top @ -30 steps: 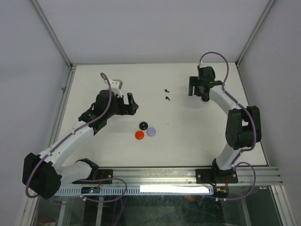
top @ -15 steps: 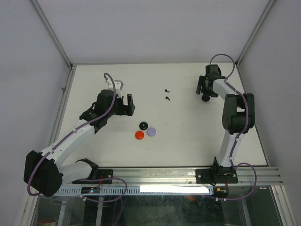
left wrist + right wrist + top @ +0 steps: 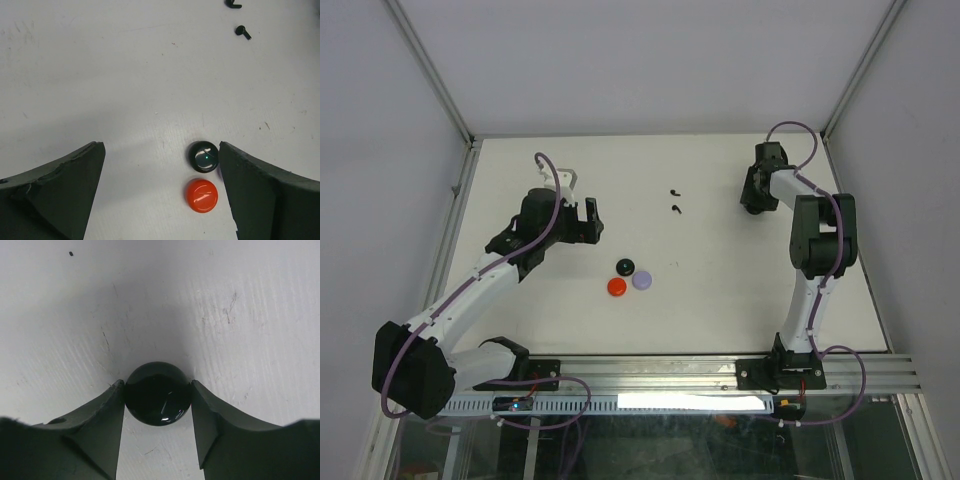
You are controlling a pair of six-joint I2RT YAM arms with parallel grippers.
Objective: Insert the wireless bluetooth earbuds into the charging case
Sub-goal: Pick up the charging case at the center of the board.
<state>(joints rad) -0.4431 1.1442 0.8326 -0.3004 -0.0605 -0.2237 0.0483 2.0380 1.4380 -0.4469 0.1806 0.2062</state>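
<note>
Nearest us on the counter (image 3: 720, 310) sits the red disc (image 3: 617, 287), our landmark. The lilac disc (image 3: 642, 281) lies just to its right and a black disc (image 3: 625, 266) just beyond it. None of the three has moved in the last second.

Beyond the red disc and to its left, the left fingers (image 3: 55, 190) hang spread wide and empty. They have eased a little back and leftward, away from the discs, so we read that arm as standing by. Farther beyond the red disc and a bit right lie the two black earbuds (image 3: 676, 208), loose on the counter, near each other but apart. They are untouched and not yet in any case.

The real change is far right of the red disc. The right arm has folded up on itself, and the right fingers (image 3: 107, 425), which looked wider a second ago, now press on both sides of a second glossy black disc, the gripped disc (image 3: 158, 394). We judge it to be the charging case. Whether it has left the counter we cannot tell. So the case looks secured, with the buds yet to be fetched.

The gripped disc sits well in from the counter's right edge and far corner, with free counter around it. Between it and the red disc the counter lies open, with only the lilac disc in the way.
</note>
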